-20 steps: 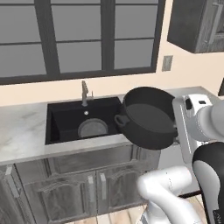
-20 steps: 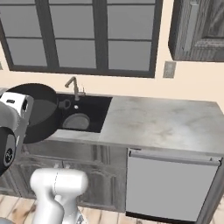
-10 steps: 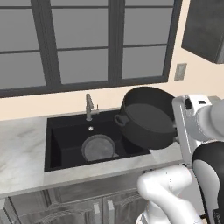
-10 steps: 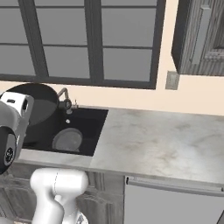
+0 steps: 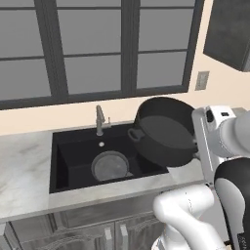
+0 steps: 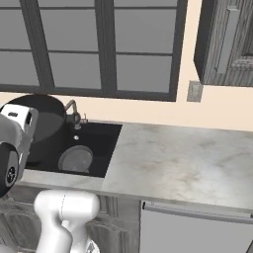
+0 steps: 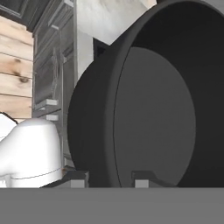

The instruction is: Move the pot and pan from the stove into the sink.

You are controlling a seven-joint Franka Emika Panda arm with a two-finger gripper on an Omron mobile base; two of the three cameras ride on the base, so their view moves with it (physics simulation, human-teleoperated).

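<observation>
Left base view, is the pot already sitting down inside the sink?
No, the pot is held tilted in the air at the sink's right end, while the pan lies on the basin floor.

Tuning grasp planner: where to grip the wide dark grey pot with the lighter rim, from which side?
Pinch the pot by its upright wall at the rim, coming over the open top, one finger inside, one outside. No long handle, thin wall; the gripper holds it so, tilted, at the black sink.

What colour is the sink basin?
Black, set in pale marble; the sink shows best in the left base view.
</observation>
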